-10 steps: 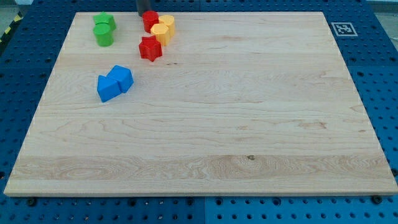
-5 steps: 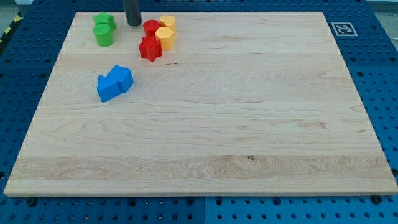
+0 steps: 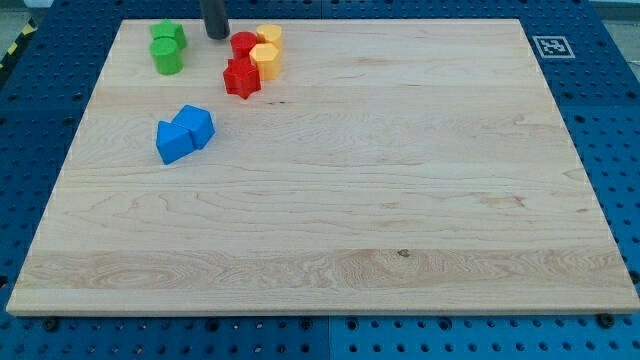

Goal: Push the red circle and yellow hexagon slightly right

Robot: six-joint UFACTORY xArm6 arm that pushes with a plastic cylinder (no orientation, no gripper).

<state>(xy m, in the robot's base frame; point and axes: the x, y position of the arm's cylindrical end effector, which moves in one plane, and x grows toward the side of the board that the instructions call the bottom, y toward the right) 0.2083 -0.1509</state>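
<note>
Wooden board [image 3: 330, 170] on blue pegboard [image 3: 620, 120], blocks grouped at far left

- Change over last second: rod relocated from directly behind red circle [image 3: 243, 44] to a spot left of it; red circle and yellow hexagon [image 3: 265, 59] displaced slightly nearer and now packed against red star [image 3: 240, 77]. Over last half second: no visible block motion, rod almost stationary
- Meaning for task: tip [image 3: 216, 36] now on left side of the pair, a suitable start for a rightward push; push itself judged not yet begun
- Tool state: plain rod, no jaws, nothing held. Tip between green blocks [image 3: 167, 46] and red circle, just left of circle, small gap visible, no contact apparent
- Target location: red circle at far left of board, yellow hexagon touching its right side, second yellow block [image 3: 268, 36] just behind
- Risk: red star touching the pair, likely dragged along
- Blue blocks [image 3: 184, 133] well apart, nearer, unaffected
</note>
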